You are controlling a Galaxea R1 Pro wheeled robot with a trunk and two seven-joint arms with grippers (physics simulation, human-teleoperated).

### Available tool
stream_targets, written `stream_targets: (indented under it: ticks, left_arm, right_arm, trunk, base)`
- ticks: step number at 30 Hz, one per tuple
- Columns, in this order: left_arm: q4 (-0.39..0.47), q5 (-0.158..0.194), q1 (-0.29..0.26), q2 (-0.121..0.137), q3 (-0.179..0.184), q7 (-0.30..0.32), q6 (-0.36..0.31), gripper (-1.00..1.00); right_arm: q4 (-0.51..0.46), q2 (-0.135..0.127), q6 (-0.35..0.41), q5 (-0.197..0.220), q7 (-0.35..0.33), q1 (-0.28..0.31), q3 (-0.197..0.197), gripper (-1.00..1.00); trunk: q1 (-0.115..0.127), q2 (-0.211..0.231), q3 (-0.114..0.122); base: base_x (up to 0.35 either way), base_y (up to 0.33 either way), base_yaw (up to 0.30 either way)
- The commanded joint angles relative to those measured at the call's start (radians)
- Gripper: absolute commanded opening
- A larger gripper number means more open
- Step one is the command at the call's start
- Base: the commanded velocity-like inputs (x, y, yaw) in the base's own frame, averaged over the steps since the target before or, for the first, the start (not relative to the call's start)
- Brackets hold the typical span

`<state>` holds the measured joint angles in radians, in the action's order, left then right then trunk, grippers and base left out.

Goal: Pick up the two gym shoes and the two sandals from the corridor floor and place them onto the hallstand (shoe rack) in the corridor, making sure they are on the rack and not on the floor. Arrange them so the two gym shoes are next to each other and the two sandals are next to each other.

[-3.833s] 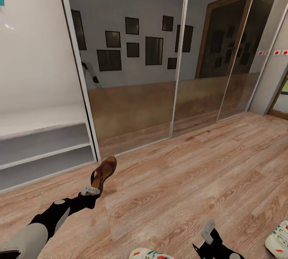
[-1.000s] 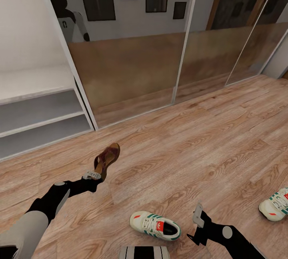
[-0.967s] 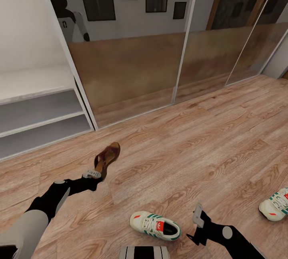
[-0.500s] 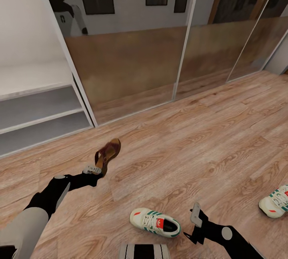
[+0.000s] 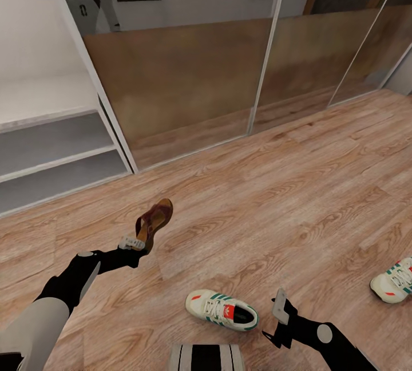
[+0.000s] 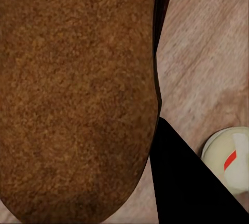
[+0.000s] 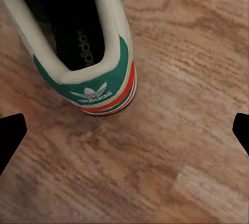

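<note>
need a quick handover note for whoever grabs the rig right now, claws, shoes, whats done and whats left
Left claw: shut on a sandal, held up off the corridor floor.
Right claw: open, empty, just behind the heel of the near gym shoe.
Second gym shoe lies on the floor at far right.
Hallstand shelves show no shoes.
Done: one sandal picked up.
Left: rack everything, in pairs.

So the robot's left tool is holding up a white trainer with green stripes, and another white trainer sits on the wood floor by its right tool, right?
Not quite. The left tool holds a flat brown sandal with dark maroon straps, not a trainer; the head view shows it. The rest is right: a white trainer with green stripes sits on the light brown wood-plank floor by the right tool.
</note>
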<state>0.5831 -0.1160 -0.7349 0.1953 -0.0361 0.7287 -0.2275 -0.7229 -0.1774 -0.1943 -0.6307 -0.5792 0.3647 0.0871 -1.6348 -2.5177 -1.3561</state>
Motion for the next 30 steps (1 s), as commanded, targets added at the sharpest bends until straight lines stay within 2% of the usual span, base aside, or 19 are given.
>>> stream_targets:
  ticks: [1,8,14,19,21,23,27,30]
  left_arm:
    - [0.002,-0.011,0.000,-0.001,-0.004,0.008,-0.004,-1.00]
    - [0.002,-0.013,-0.001,0.000,-0.004,0.008,-0.004,-1.00]
    - [0.001,-0.071,-0.003,-0.001,-0.005,0.008,-0.022,-1.00]
    - [0.002,-0.086,-0.003,-0.001,-0.006,0.008,-0.037,-1.00]
    - [0.002,-0.089,-0.003,-0.001,-0.006,0.008,-0.040,-1.00]
    - [0.002,-0.090,-0.003,-0.001,-0.006,0.008,-0.041,-1.00]
    - [0.002,-0.091,-0.003,-0.002,-0.006,0.008,-0.042,-1.00]
    - [0.002,-0.091,-0.003,-0.003,-0.006,0.008,-0.042,-1.00]
  right_arm:
    - [0.000,0.000,-0.007,-0.011,0.001,0.000,0.001,1.00]
    - [0.000,0.012,-0.007,-0.011,0.002,0.000,0.003,1.00]
    - [-0.001,0.019,-0.006,-0.012,0.001,0.000,0.004,1.00]
    - [-0.009,0.020,-0.004,-0.017,0.000,0.000,0.005,1.00]
    - [-0.026,0.021,-0.004,-0.035,-0.001,0.000,0.008,1.00]
    - [-0.055,0.022,-0.004,-0.076,-0.002,0.000,0.017,1.00]
    - [-0.079,0.023,-0.004,-0.126,-0.002,0.000,0.022,1.00]
    - [-0.086,0.031,-0.004,-0.146,-0.002,0.000,0.024,1.00]
  trunk:
    - [0.000,0.000,-0.001]
    - [0.000,0.000,-0.001]
    - [0.000,0.000,-0.001]
    - [0.000,0.000,-0.001]
    - [0.000,0.000,-0.001]
    - [0.000,0.000,-0.001]
    - [0.000,0.000,-0.001]
    - [0.000,0.000,-0.001]
  base:
    - [0.000,0.000,0.000]
    - [0.000,0.000,0.000]
    - [0.000,0.000,0.000]
    - [0.000,0.000,0.000]
    - [0.000,0.000,0.000]
    - [0.000,0.000,0.000]
    - [0.000,0.000,0.000]
    - [0.000,0.000,0.000]
